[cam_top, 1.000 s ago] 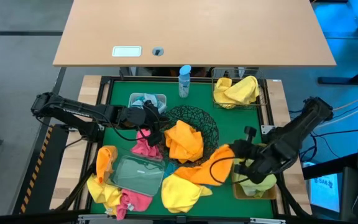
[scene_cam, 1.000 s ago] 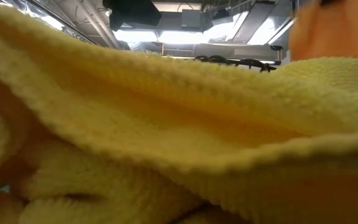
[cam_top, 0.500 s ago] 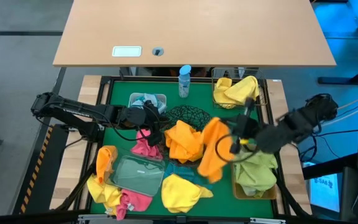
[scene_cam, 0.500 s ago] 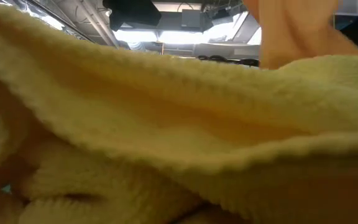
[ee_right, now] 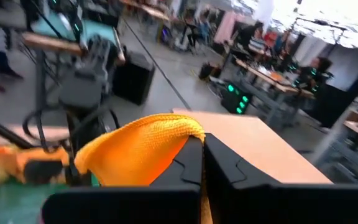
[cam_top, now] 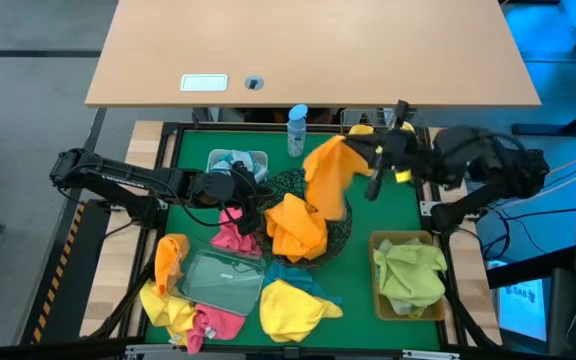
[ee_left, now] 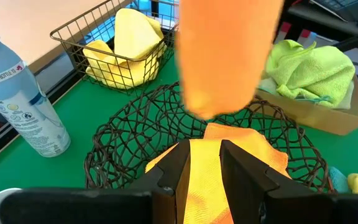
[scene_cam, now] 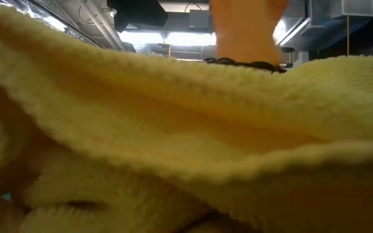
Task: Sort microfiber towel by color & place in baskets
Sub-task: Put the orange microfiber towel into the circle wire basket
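The right gripper (cam_top: 378, 152) is clamped on an orange towel (cam_top: 328, 176), which hangs in the air over the far rim of the black mesh bowl (cam_top: 340, 222); the bowl already holds another orange towel (cam_top: 295, 226), so that is likely where this one goes. To drop it well, the gripper should come nearer over the bowl's middle and lower until the cloth's free end piles on the towel inside before letting go; released from here, part of it may drape over the rim toward the wire basket (cam_top: 420, 160) of yellow towels just behind. The left gripper (cam_top: 236, 196) waits well above the table by the bowl's left rim, its fingers (ee_left: 178, 169) a little apart with nothing seen between them; it is close enough that the falling cloth could catch on it. The tan bin (cam_top: 379, 300) holds green towels, and yellow and pink towels lie around the clear tray (cam_top: 218, 280).
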Robot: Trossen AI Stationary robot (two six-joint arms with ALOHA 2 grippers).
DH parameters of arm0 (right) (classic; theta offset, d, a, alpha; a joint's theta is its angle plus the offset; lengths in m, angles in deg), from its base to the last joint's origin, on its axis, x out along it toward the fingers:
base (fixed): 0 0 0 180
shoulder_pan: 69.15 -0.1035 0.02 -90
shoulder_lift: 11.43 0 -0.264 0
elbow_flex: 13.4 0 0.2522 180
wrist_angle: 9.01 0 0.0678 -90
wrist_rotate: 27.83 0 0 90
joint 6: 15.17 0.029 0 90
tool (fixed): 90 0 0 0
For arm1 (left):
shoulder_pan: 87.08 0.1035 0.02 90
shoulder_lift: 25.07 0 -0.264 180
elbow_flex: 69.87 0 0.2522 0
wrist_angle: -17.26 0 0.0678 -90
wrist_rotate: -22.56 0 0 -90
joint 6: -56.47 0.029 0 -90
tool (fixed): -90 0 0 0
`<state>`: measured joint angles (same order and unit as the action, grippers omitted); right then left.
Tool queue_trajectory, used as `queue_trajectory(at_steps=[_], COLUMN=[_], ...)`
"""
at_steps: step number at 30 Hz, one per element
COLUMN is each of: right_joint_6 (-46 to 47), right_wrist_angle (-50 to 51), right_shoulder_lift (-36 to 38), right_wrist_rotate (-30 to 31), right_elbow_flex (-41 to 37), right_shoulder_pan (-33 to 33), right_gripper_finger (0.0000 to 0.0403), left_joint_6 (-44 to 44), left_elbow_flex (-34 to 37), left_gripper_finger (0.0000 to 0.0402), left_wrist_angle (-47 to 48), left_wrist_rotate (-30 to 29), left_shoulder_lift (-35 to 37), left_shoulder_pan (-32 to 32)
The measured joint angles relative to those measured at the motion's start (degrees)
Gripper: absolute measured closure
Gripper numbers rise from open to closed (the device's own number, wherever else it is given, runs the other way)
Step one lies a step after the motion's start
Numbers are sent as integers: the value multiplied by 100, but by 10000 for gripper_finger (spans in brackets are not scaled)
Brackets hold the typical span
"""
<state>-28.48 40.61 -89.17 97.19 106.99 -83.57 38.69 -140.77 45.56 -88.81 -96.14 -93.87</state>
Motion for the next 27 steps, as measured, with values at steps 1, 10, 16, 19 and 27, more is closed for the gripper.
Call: queue_trajectory(at_steps=[1,10,16,19,27], right_joint_6=[-7,488,875,1032,1050], right_wrist_angle=[-114,271,1471,1723,1774], right_shoulder_lift=[0,-263,-834,-1167,-2005], right_wrist_rotate=[-198,-1534,-1570,-1583,-2268], right_elbow_flex=[0,0,-48,-309,-1221], right_shoulder_pan=[98,486,468,471,471], right_gripper_finger=[401,400,400,400,400], left_joint_6=[0,7,15,35,35], left_elbow_flex=[0,-2,-2,-2,-2], left_gripper_finger=[317,317,317,317,317], left_wrist_angle=[-2,-2,0,2,51], left_wrist_rotate=[0,0,0,0,118], left_shoulder_lift=[0,0,0,0,16], left_shoulder_pan=[-2,-2,-2,-2,0])
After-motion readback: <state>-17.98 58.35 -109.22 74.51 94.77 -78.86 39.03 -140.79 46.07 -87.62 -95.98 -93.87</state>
